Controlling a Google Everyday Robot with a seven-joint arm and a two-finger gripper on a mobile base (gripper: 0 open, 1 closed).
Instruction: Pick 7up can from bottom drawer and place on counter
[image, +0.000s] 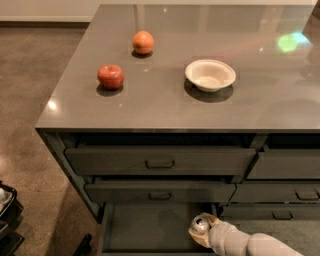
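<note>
Gripper (203, 230) sits at the right end of the open bottom drawer (145, 227), fingers clamped on the tilted can (199, 224), top toward the camera; the counter (165, 105) is at 12 o'clock, above the upper drawers (160, 162).

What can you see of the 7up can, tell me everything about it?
The 7up can is a small metal cylinder, tilted so its silvery top faces the camera; its sides are mostly hidden. It is over the open bottom drawer, near the right end, clasped between the tan fingers of the gripper, which reaches in from the lower right. It is held clear of the drawer floor.
</note>
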